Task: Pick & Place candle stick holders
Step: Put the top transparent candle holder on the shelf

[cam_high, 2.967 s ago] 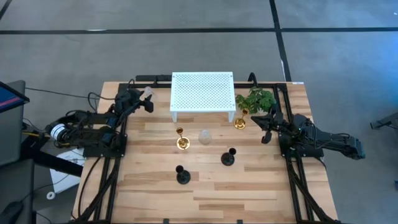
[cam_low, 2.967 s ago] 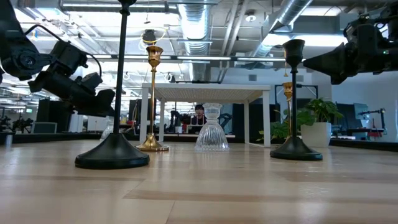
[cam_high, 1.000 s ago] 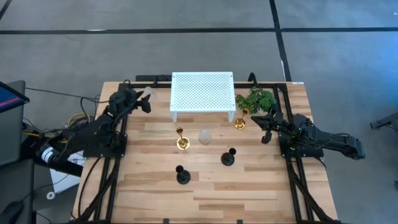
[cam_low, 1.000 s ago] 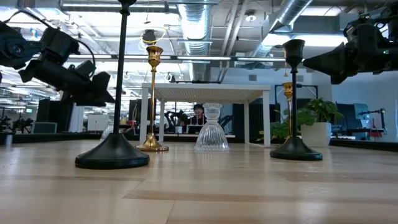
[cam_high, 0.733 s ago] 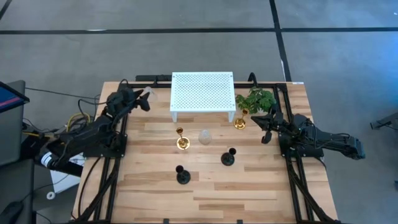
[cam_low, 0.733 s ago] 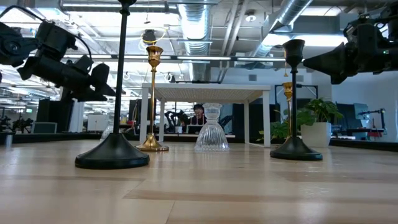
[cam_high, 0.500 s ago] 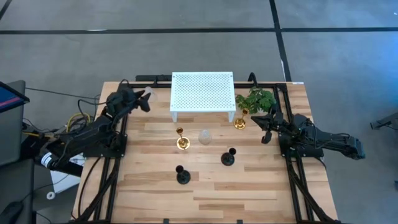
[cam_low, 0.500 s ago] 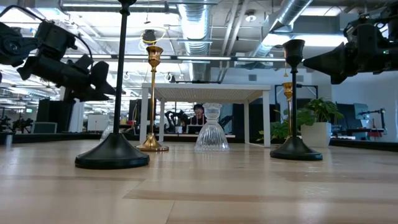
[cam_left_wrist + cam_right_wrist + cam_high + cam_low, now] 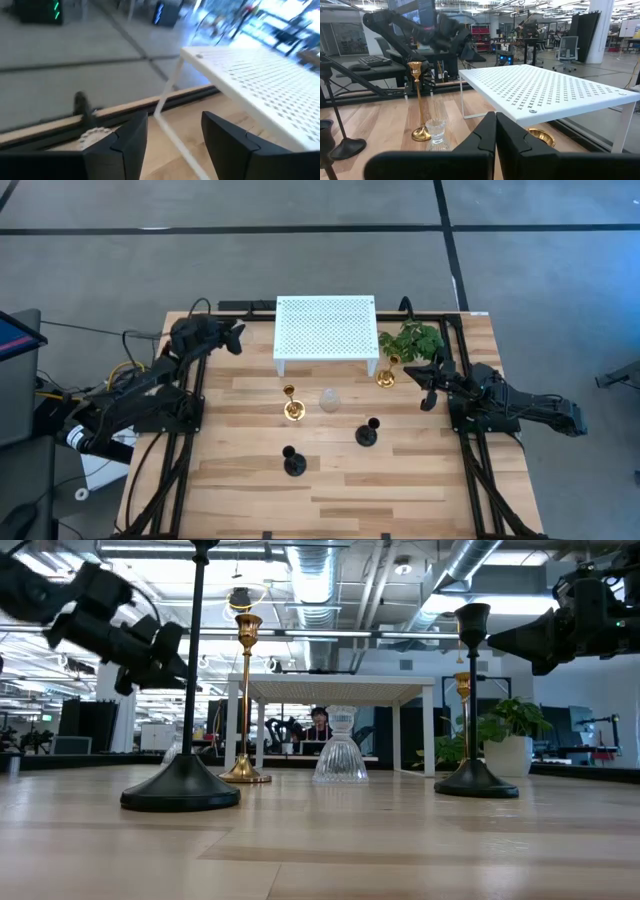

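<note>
1. The left gripper [image 9: 236, 337] hangs in the air off the left end of the white perforated rack [image 9: 326, 327], above the tabletop's [image 9: 400, 480] far-left corner. In the left wrist view its fingers [image 9: 131, 137] stand apart with bare wood between them, pinching nothing.

2. Where the holders are: a small clear glass holder [image 9: 93, 134] sits low by the tabletop's back rail, just beside that gripper. That looks like the nearest target.

3. To do this well, I'd say: come down straight over the glass piece, keep the fingers spread until they straddle it, then close gently, since glass is slick and light.

4. The rest of the set stands mid-tabletop: a gold holder [image 9: 292, 404] in front of the rack, a clear glass holder [image 9: 328, 400] just beside it, a second gold holder [image 9: 386, 375] near the rack's right leg, and two black holders [image 9: 367, 431] [image 9: 293, 461] nearer the front edge.

5. The right gripper [image 9: 428, 385] waits at the right side, fingers [image 9: 482, 134] pressed together, empty.

6. Obstacles: the rack's thin white leg [image 9: 167, 92] stands close to the left gripper's path, and the back rail hems in the glass piece.

7. A green leafy plant [image 9: 411, 338] crowds the second gold holder on the right.

8. Tall stems tip easily; keep sweeps high.
</note>
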Robot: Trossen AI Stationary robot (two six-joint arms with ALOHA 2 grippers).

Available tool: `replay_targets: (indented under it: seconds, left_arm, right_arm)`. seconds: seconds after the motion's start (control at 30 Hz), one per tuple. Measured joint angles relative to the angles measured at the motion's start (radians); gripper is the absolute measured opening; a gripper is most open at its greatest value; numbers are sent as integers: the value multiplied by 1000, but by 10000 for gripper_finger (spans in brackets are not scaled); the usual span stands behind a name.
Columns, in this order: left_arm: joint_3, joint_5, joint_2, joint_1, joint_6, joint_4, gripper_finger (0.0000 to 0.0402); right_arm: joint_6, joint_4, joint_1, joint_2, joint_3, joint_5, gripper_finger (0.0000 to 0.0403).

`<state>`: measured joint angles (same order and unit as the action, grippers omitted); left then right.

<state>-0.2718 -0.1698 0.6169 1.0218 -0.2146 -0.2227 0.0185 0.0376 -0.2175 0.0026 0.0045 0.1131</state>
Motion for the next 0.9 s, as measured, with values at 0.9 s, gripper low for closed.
replay_targets:
  seconds: [0.9]
  left_arm:
    - [-471, 64, 494, 111, 31, 609, 169]
  right_arm:
    - [-2, -3, 0, 0, 0, 0, 0]
